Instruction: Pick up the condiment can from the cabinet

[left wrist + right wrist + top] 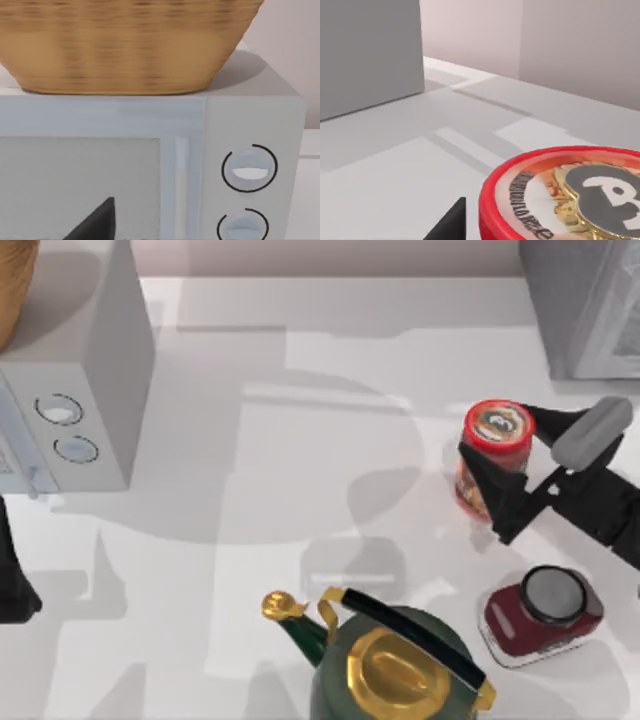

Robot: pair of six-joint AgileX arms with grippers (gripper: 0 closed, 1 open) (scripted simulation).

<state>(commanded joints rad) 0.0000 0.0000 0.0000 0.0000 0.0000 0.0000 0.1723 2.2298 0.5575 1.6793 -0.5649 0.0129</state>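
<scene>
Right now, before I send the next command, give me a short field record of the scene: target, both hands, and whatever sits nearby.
target: condiment can, upright, right side of the table
right hand: around the can, one finger on each side, shut on it
left hand: left arm parked at the table's left edge, finger tip facing the microwave
neighbours: dark red jar in front of the can, apart from it; green kettle at the front edge
left side: microwave with a basket on top
</scene>
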